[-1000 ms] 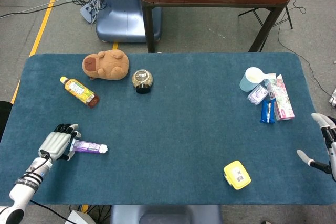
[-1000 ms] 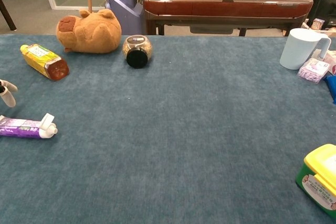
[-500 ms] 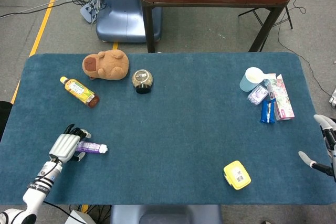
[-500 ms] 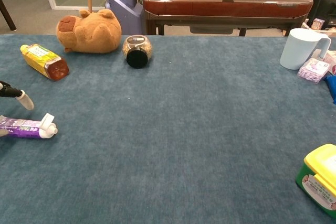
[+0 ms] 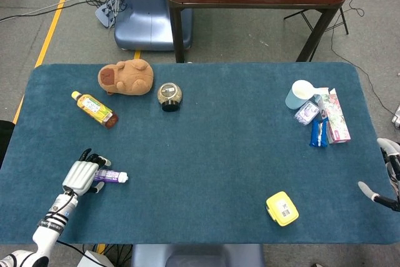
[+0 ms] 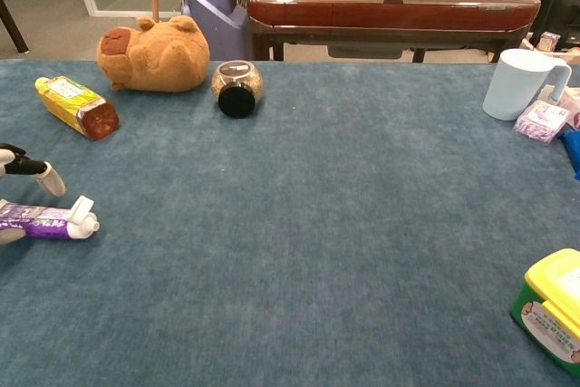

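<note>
Purple tube (image 6: 36, 221) with white cap, grey hand (image 5: 80, 176), teal table (image 5: 212, 154), brown plush (image 5: 126, 77), yellow box (image 5: 282, 208), perhaps pale-blue cup (image 5: 299, 94)

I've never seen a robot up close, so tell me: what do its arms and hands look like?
The left hand has a pale grey, ribbed back and black fingers with whitish tips. Its forearm is white, with a black band and thin black cables at the wrist. Of the right hand, at the table's edge, only black fingers with white tips show.
</note>
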Action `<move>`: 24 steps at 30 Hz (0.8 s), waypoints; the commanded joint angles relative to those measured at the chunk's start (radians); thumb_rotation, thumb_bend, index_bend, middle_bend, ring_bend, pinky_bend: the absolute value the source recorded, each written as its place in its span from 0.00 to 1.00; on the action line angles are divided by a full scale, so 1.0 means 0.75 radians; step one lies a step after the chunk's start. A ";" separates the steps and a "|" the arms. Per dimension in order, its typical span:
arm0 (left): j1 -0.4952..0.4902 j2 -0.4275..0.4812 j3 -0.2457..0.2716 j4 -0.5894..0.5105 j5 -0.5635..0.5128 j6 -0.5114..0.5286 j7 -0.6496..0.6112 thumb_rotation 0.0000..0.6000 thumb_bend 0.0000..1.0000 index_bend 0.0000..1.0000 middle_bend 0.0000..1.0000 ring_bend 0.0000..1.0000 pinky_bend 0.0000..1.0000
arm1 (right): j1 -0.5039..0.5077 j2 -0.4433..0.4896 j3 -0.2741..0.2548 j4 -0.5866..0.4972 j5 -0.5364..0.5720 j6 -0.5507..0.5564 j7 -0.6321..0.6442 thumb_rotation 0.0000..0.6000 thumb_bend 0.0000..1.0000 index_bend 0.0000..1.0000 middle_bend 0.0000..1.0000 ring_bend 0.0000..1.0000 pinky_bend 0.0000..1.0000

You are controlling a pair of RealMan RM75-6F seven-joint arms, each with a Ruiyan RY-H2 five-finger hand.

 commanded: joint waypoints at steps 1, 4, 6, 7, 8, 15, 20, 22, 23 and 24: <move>0.005 -0.004 -0.001 0.005 0.002 0.006 0.006 1.00 0.27 0.31 0.29 0.17 0.00 | 0.001 -0.001 0.001 0.002 0.001 -0.001 0.001 1.00 0.04 0.14 0.19 0.16 0.15; 0.019 -0.016 -0.001 0.015 0.014 0.036 0.016 1.00 0.27 0.32 0.30 0.18 0.00 | 0.000 0.000 0.002 0.001 0.000 0.001 -0.001 1.00 0.04 0.14 0.19 0.16 0.15; 0.027 -0.024 0.001 0.025 0.019 0.048 0.026 1.00 0.27 0.33 0.30 0.18 0.00 | 0.000 0.000 0.002 0.000 0.001 0.001 -0.002 1.00 0.04 0.14 0.19 0.16 0.15; 0.031 -0.027 0.002 0.028 0.019 0.051 0.028 1.00 0.27 0.33 0.30 0.18 0.00 | -0.001 0.000 0.002 -0.001 0.001 0.000 -0.002 1.00 0.04 0.14 0.19 0.16 0.15; 0.034 -0.029 0.003 0.030 0.020 0.053 0.028 1.00 0.27 0.34 0.30 0.18 0.00 | -0.001 0.001 0.001 -0.001 0.001 0.000 -0.003 1.00 0.04 0.14 0.19 0.16 0.15; 0.055 -0.048 0.001 0.055 0.017 0.063 0.021 1.00 0.27 0.34 0.30 0.18 0.00 | -0.001 0.002 0.001 -0.009 -0.004 0.001 -0.009 1.00 0.04 0.14 0.19 0.16 0.15; 0.060 -0.064 -0.008 0.076 0.012 0.059 0.011 1.00 0.27 0.34 0.30 0.18 0.00 | -0.006 0.006 -0.001 -0.016 -0.005 0.006 -0.012 1.00 0.04 0.14 0.19 0.16 0.15; 0.061 -0.073 -0.013 0.085 0.010 0.058 0.004 1.00 0.27 0.35 0.30 0.18 0.00 | -0.009 0.008 -0.003 -0.019 -0.006 0.008 -0.013 1.00 0.04 0.14 0.19 0.16 0.15; 0.061 -0.077 -0.014 0.089 0.010 0.057 0.001 1.00 0.27 0.35 0.30 0.18 0.00 | -0.011 0.009 -0.003 -0.020 -0.006 0.010 -0.013 1.00 0.04 0.14 0.19 0.16 0.15; 0.061 -0.080 -0.017 0.093 0.011 0.056 -0.001 1.00 0.27 0.35 0.31 0.18 0.00 | -0.012 0.010 -0.003 -0.021 -0.007 0.012 -0.014 1.00 0.04 0.14 0.19 0.16 0.15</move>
